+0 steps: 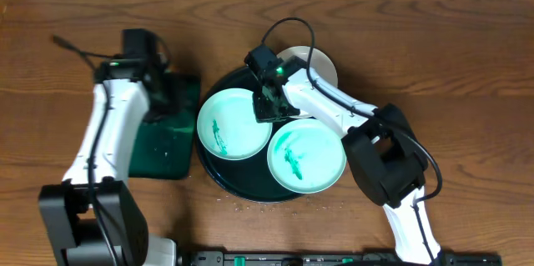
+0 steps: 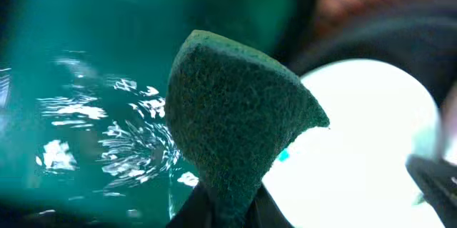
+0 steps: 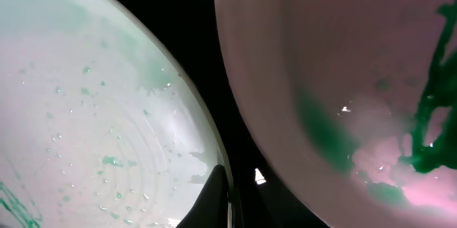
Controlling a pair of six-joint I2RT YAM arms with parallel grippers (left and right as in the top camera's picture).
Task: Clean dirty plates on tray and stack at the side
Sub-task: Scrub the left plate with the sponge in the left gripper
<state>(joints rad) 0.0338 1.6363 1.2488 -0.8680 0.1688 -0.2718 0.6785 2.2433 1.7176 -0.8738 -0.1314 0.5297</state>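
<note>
Sponge (image 2: pixel 239 124) in left gripper (image 1: pixel 158 103), right gripper (image 1: pixel 271 107) at mint plate (image 1: pixel 232 124) rim

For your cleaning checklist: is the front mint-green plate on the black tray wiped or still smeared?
Still smeared: the plate shows a teal streak.

The overhead camera hung above the bench (image 1: pixel 434 41) and looked straight down, holding it from far edge to near edge. The left wrist camera sat close over the dark green tray (image 2: pixel 71 78) toward the left edge, facing past a sponge (image 2: pixel 235 128) to a pale plate (image 2: pixel 357 135) the overhead also showed. The right wrist camera sat even nearer, mid-bench, over the black tray (image 3: pixel 193 56) between two plate rims.
</note>
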